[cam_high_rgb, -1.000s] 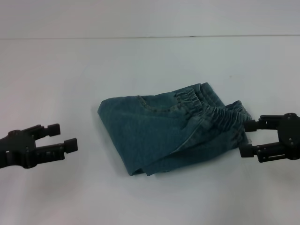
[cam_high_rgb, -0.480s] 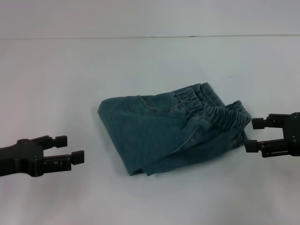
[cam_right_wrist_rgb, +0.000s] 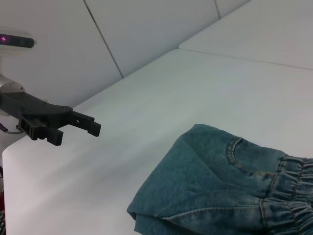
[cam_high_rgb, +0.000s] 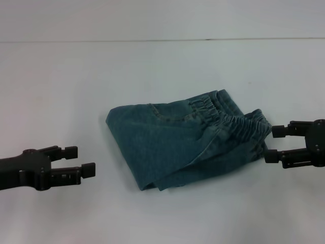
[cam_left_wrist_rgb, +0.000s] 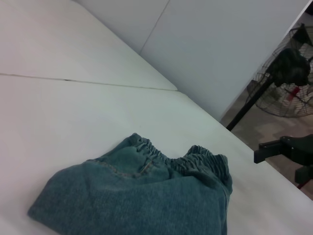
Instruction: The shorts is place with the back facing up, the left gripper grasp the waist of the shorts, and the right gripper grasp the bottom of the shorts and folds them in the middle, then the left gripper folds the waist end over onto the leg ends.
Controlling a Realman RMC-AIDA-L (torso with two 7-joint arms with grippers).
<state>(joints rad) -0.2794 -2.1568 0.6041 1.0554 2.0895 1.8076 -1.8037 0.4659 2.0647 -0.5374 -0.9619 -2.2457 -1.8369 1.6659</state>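
Lying folded, the shorts [cam_high_rgb: 188, 142] sit between the left gripper [cam_high_rgb: 83, 161] and the right gripper [cam_high_rgb: 274, 144].

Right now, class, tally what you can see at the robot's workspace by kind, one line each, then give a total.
Denim shorts: 1
Black grippers: 2, the left gripper and the right gripper
White table: 1
Floor fan beyond the table: 1
Total: 5

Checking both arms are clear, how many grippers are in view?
2: the left gripper left of the shorts, the right gripper at its waist end, both open.
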